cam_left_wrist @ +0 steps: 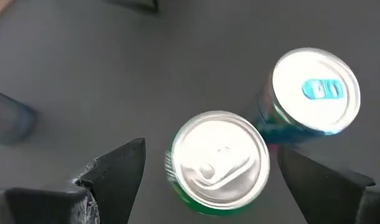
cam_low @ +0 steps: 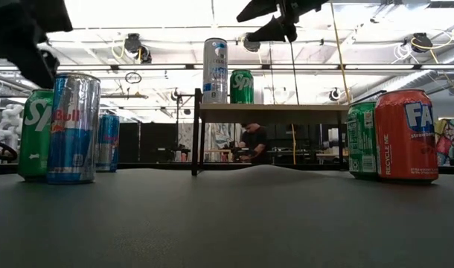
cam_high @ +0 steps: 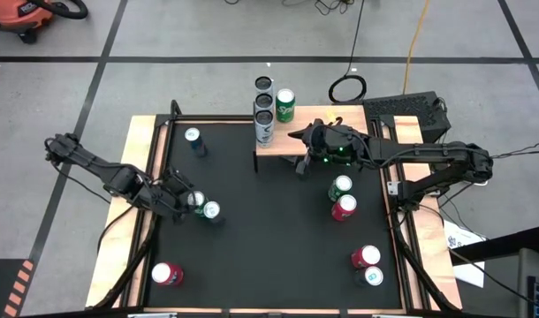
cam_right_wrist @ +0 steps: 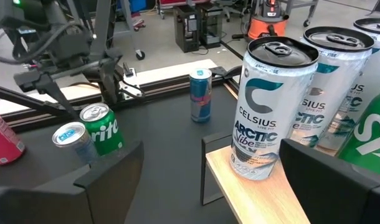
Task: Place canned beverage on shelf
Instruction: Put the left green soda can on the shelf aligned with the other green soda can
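Left gripper (cam_left_wrist: 205,171) jaws spread over a green can (cam_left_wrist: 218,158); right gripper (cam_right_wrist: 209,168) jaws spread above the shelf (cam_right_wrist: 255,193)

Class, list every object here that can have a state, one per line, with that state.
left gripper: open, above a green can.
right gripper: open, empty, over the shelf.
Celsius cans: upright on the shelf, sealed.
Red can: upright on the table.

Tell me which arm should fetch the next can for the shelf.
Left. The left gripper hangs open right over the green can, fingers on either side of it. The right gripper is empty, above the shelf, over no loose can.
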`<state>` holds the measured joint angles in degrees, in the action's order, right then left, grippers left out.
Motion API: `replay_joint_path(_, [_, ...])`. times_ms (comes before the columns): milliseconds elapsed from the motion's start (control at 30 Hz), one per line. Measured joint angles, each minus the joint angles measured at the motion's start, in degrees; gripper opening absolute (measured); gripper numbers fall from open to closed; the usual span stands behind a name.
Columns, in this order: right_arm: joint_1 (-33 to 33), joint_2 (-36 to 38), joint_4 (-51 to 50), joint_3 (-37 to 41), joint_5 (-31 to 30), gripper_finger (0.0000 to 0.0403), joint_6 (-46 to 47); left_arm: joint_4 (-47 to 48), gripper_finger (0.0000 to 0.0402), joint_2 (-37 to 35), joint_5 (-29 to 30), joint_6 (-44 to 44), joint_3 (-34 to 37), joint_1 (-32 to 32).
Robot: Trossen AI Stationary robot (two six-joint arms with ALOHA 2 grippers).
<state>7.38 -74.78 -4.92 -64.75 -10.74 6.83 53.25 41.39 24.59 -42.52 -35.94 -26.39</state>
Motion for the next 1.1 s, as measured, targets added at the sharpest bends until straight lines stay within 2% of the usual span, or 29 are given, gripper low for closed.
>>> replay_joint_path(433, [0.0,0.0,-0.1,0.0,0.0,0.0361,1.0,-4.3,0.0361,0.6,0.1,-0.3,6.3,0.0])
replay_joint_path(533, [0.0,-0.2,0.7,0.5,0.0,0.0361,1.5,-5.4,0.0339,0.6,0.3,-0.3,6.9,0.0])
replay_joint_path(700, [0.0,-0.2,2.8,4.1,0.0,0.0361,2.9,-6.6,0.0279,0.6,0.9,-0.5,7.1,0.0])
replay_joint_path(800, [0.0,-0.2,8.6,8.0,0.4,0.0361,4.3,-7.6,0.0272,0.7,0.9,0.1,7.2,0.0])
replay_joint_path(967, [-0.6,-0.2,14.9,13.8,0.4,0.0361,5.6,-5.1,0.0272,0.6,1.1,1.1,4.2,0.1])
replay_joint_path(1100, [-2.1,-0.3,18.2,15.6,3.2,0.0361,3.6,1.3,0.0272,0.6,4.9,3.8,-2.1,0.2])
